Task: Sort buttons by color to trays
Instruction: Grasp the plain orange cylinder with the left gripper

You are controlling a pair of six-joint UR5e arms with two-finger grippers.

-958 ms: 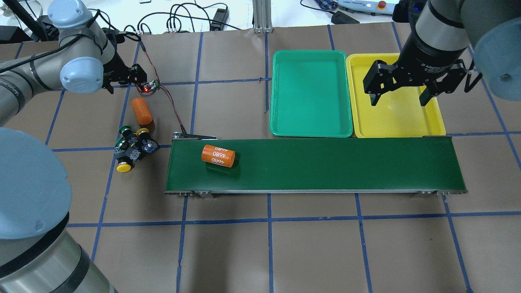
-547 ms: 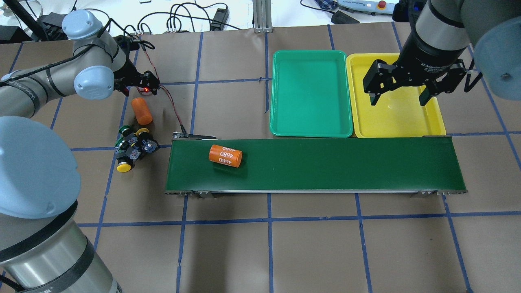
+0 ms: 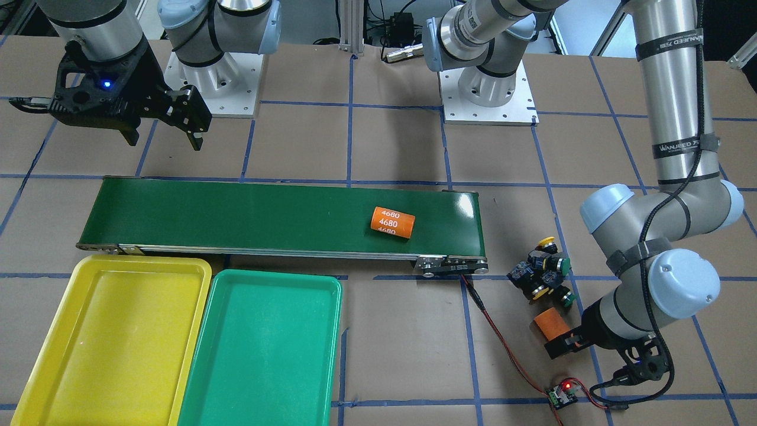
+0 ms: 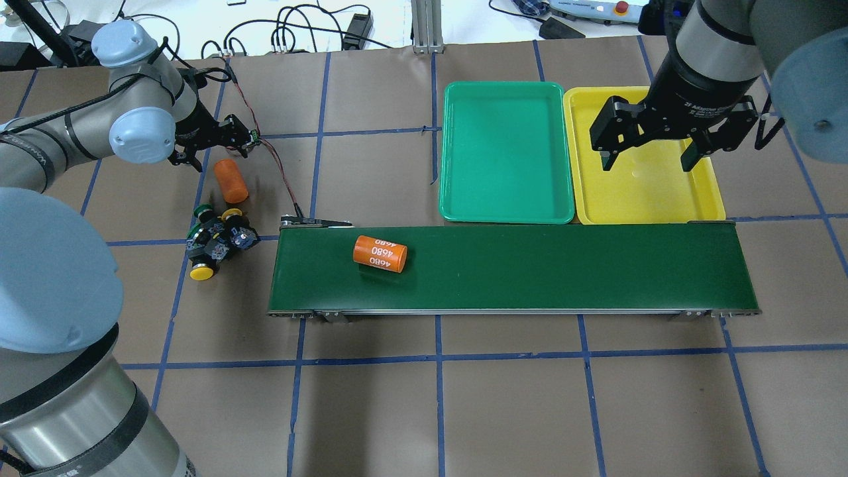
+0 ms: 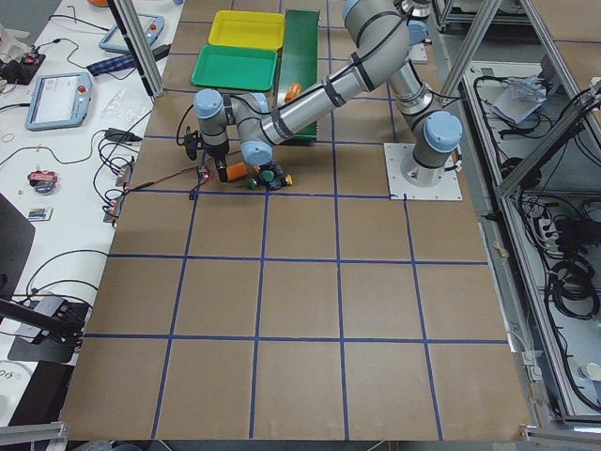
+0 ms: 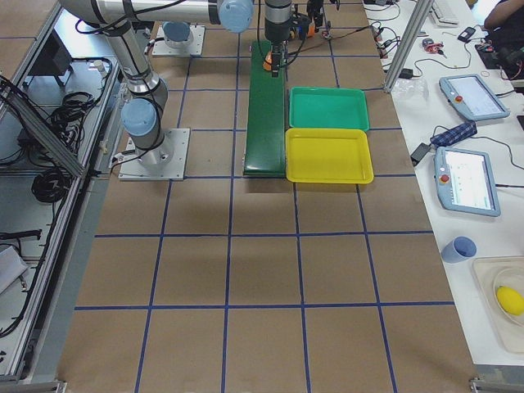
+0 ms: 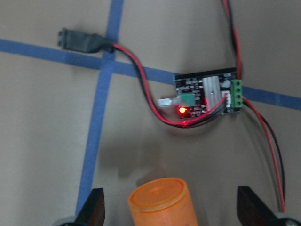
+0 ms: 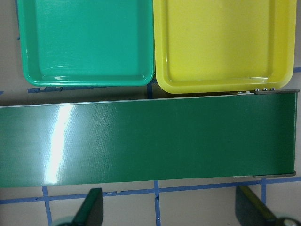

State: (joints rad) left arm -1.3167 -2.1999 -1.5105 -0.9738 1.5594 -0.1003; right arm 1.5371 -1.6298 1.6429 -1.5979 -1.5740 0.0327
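Four buttons (image 4: 216, 241) lie bunched on the table left of the belt, yellow and green caps showing; they also show in the front view (image 3: 541, 272). The green tray (image 4: 507, 199) and yellow tray (image 4: 646, 199) sit side by side behind the belt, both holding nothing. My left gripper (image 4: 217, 156) is open beyond the buttons, its fingers (image 7: 94, 209) either side of the end of a plain orange cylinder (image 7: 162, 202). My right gripper (image 4: 649, 164) is open and empty, held high near the yellow tray; its wrist view (image 8: 171, 212) looks down on the belt and both trays.
A long dark-green conveyor belt (image 4: 563, 268) carries an orange cylinder printed "4680" (image 4: 380, 254). A small circuit board (image 7: 207, 96) with a red light and red-black wires lies just past the plain orange cylinder (image 4: 230, 180). Blue tape lines grid the brown table.
The "4680" cylinder has travelled to the right along the belt. My left gripper has lowered a little near the plain orange cylinder's end. The right arm has stayed still.
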